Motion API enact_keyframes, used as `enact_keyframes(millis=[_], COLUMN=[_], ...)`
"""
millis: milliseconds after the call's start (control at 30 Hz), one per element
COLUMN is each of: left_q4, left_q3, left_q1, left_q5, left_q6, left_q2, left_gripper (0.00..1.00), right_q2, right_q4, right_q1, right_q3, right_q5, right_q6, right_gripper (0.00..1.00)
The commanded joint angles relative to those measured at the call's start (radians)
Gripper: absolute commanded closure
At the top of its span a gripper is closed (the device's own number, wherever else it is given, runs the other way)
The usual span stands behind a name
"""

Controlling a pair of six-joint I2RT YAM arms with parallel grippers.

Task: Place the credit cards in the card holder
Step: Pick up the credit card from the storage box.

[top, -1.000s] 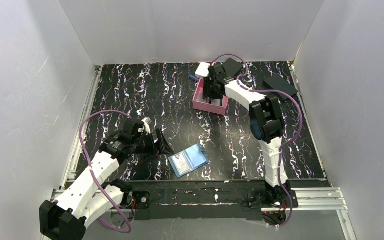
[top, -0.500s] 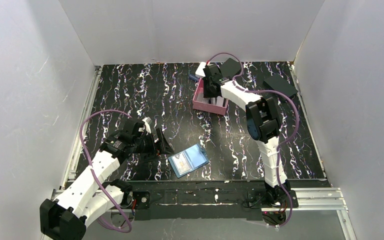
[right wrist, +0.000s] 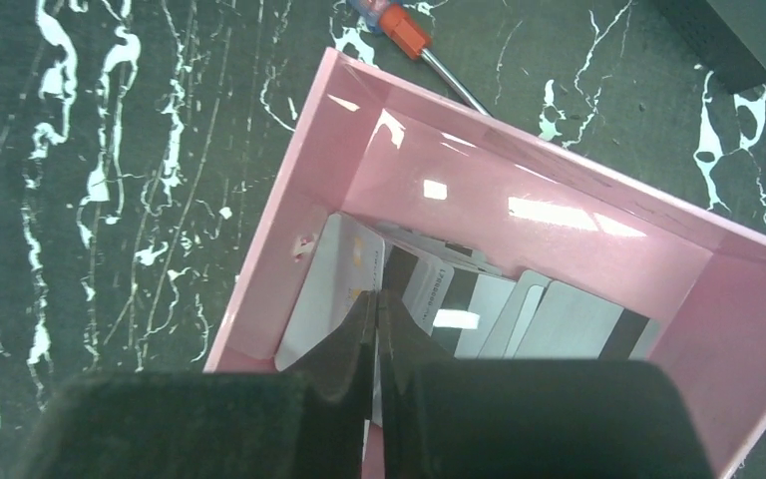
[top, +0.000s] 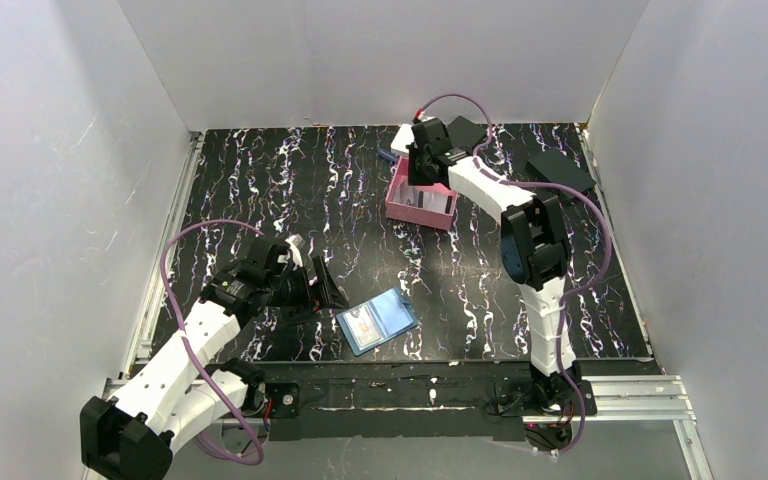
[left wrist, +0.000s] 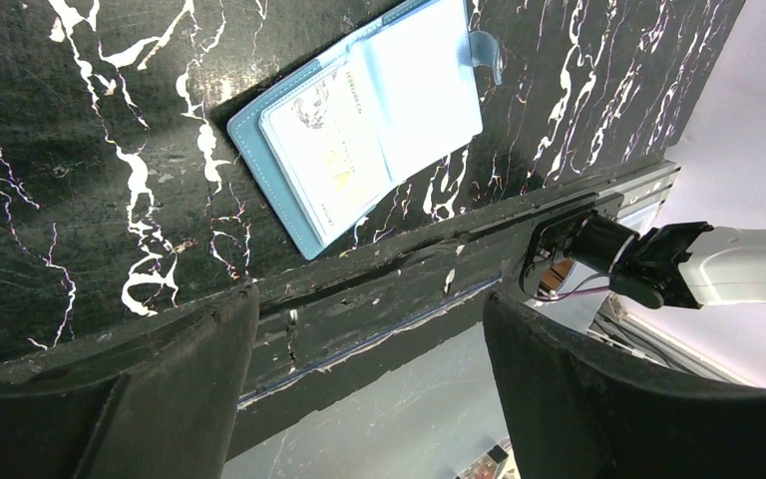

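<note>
As the right gripper (right wrist: 376, 299) sits pressed together inside the pink tray (right wrist: 559, 215), I'd lift gently. Any credit cards (right wrist: 578, 324) pinched? Cannot tell.

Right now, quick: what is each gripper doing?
Left gripper: open, holding nothing.
Right gripper: closed, over the cards in the pink tray; whether it pinches one cannot be told.

Black marbled table (top: 290, 200), open card holder (top: 378, 321) at front, pink tray (top: 418, 213) at back, perhaps screwdriver (right wrist: 402, 28) beside
</note>
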Motion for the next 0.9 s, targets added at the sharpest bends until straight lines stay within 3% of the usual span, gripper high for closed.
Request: enact_keyframes(millis=[0, 200, 433, 700, 867], left_q4=[0.003, 0.004, 0.004, 0.004, 0.004], left_q3=[0.028, 0.027, 0.024, 0.027, 0.02], left_q1=[0.0, 0.0, 0.0, 0.0, 0.0], left_q5=[0.015, 0.022, 0.024, 0.024, 0.025], left_q6=[-0.001, 0.0, -0.001, 0.001, -0.003], left_q2=[-0.006, -0.006, -0.013, -0.014, -0.026], left_gripper=[0.18, 0.18, 0.18, 0.18, 0.18], right_q2=[-0.059, -0.023, 0.007, 0.024, 0.029], right_q4=[0.093, 0.183, 0.24, 0.255, 0.228], right_q1=[-0.037, -0.069, -0.073, -0.073, -0.073], right_q3=[-0.037, -0.086, -0.11, -0.128, -0.134], right_q5=[-0.131, -0.324, -0.414, -0.434, -0.399], right_q6=[0.056, 0.165, 0.228, 0.251, 0.224], right_gripper=[0.99, 0.96, 0.88, 0.79, 0.78])
